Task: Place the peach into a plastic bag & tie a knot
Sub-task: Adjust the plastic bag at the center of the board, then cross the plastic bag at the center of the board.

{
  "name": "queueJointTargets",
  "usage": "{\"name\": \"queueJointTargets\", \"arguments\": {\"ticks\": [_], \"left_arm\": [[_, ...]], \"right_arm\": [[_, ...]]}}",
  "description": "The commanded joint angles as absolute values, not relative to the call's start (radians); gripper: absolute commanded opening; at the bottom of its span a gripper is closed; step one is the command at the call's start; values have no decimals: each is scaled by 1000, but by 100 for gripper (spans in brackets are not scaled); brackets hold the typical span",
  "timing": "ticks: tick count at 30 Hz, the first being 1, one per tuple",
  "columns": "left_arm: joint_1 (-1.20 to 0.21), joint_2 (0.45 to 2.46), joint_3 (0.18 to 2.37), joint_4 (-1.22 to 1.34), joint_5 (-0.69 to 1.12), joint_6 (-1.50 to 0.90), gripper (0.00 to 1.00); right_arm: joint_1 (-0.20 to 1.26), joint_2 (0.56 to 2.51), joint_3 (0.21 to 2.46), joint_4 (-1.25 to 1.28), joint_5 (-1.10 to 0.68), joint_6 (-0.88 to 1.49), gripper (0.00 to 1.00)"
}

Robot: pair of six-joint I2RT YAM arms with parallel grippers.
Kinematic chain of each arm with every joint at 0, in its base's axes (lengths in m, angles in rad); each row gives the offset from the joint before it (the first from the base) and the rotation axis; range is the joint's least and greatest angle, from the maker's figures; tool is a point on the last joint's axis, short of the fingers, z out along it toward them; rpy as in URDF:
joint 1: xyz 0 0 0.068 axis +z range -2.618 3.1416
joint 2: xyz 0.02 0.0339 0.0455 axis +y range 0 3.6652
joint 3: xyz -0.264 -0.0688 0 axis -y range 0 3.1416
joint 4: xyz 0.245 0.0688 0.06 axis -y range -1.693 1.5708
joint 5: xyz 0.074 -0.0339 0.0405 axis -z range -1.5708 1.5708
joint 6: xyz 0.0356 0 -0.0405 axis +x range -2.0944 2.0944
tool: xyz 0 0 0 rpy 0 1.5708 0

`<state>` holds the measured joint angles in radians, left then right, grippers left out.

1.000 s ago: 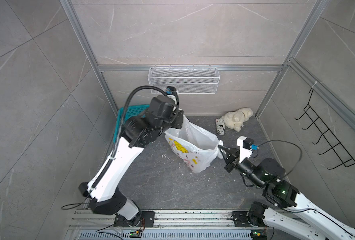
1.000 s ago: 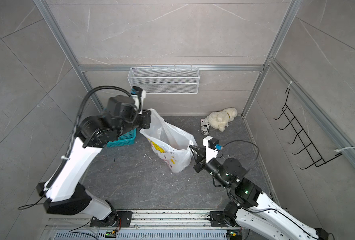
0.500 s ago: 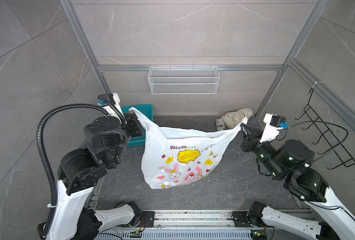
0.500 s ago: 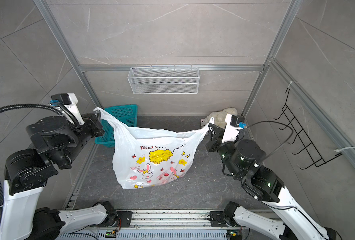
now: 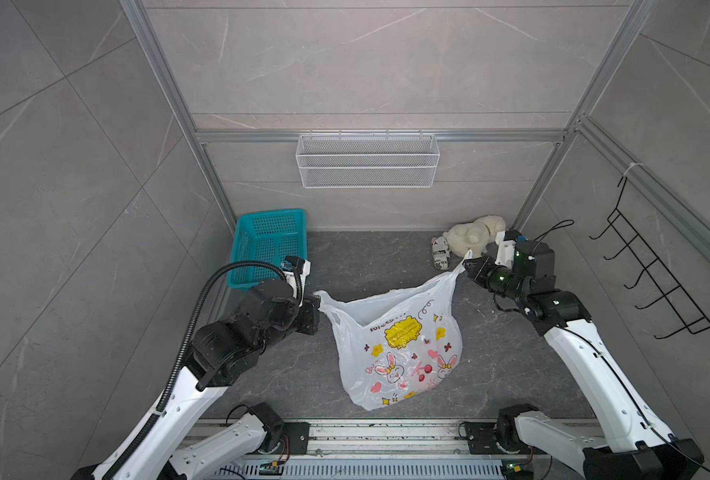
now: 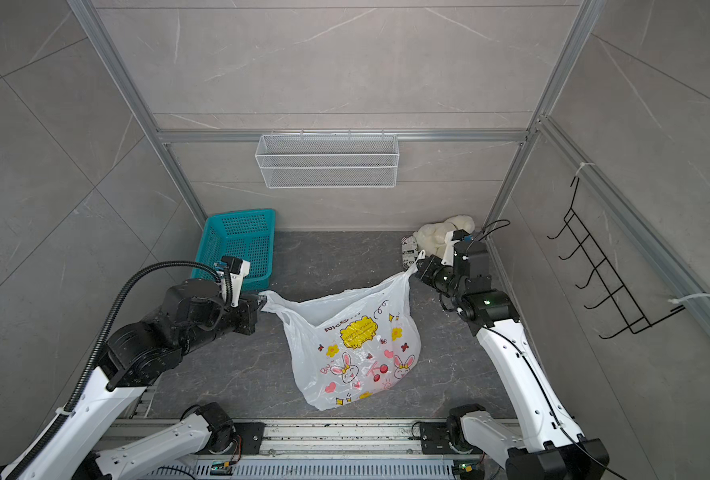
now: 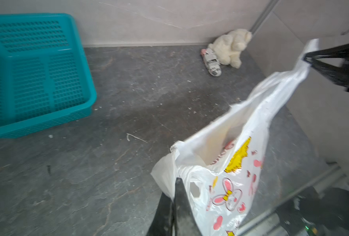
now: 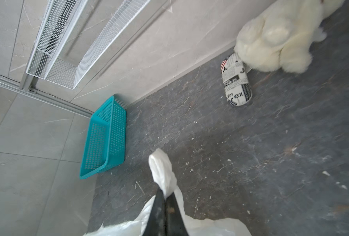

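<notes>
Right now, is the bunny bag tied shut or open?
Open. The left gripper and right gripper each pinch one top corner of the plastic bag, held apart, so its mouth gapes. Nothing is tied.

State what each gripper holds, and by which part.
Both hold the thin white cartoon-printed plastic bag: the left gripper pinches one handle strip, the right gripper the other.

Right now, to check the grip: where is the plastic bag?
In both top views, the plastic bag is strung centrally between left claw and right claw.
</notes>
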<state>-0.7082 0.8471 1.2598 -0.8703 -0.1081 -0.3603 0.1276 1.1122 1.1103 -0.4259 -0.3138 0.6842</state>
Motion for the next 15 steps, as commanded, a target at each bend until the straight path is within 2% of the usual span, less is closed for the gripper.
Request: {"name": "queueJointTargets", "arguments": {"ticks": [1, 5, 10, 13, 15], "left_arm": [[-694, 837, 1253, -758, 153, -270, 0], [-669, 926, 1231, -763, 312, -221, 0], [-586, 938, 1220, -664, 700, -174, 0], [-562, 992, 1282, -698, 899, -119, 0], [-558, 1064, 1341, -760, 940, -92, 0]], "right_arm": [[75, 1159, 1046, -291, -584, 834, 0], [43, 1187, 965, -147, -683, 936, 0], [17, 1219, 913, -90, -756, 1008, 0], [15, 1221, 900, -72, -798, 1013, 0], [15, 1191, 918, -125, -775, 965, 0]]}}
